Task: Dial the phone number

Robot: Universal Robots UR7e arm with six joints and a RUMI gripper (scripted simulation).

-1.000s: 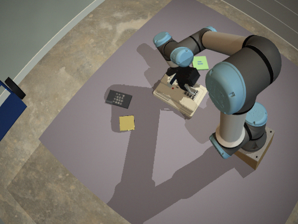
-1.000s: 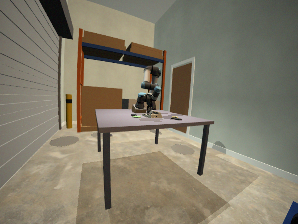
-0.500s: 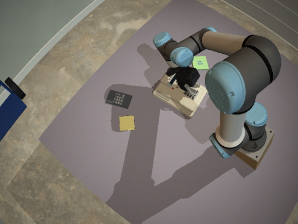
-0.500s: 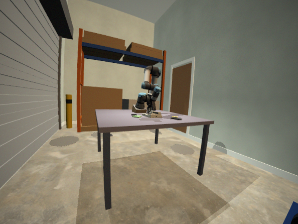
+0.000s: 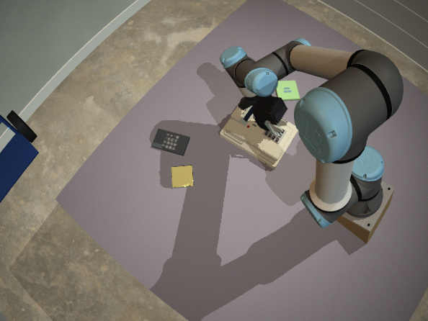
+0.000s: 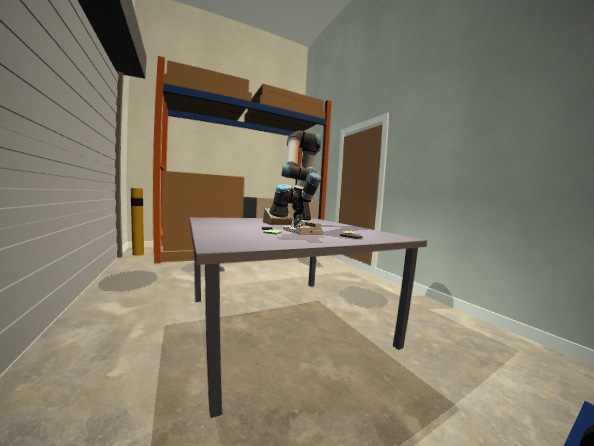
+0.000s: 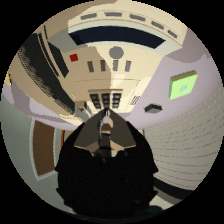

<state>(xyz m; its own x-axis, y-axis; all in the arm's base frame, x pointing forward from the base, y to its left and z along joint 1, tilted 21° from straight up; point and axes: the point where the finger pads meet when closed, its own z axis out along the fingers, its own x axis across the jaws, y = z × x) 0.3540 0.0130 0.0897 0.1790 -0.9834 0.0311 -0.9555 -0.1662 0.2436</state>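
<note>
Pincer over the keypad

My pincer, pressed together and empty, hangs over the desk phone keypad; stiff little keys want one-tip prodding.

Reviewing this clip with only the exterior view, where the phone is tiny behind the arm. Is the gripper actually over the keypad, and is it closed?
Observer: Yes. From the top view the gripper is over the keypad of the beige desk phone, fingers shut together with nothing between them.
Operator: Is the handset in its cradle?
Observer: The top view shows the handset lying along the phone's near edge, seated on the body.
Operator: Where is the note?
Observer: A green note lies flat on the table just beyond the phone; its writing is too small to read.
Operator: Anything else nearby?
Observer: A dark calculator and a yellow pad lie apart from the phone, untouched.
</note>
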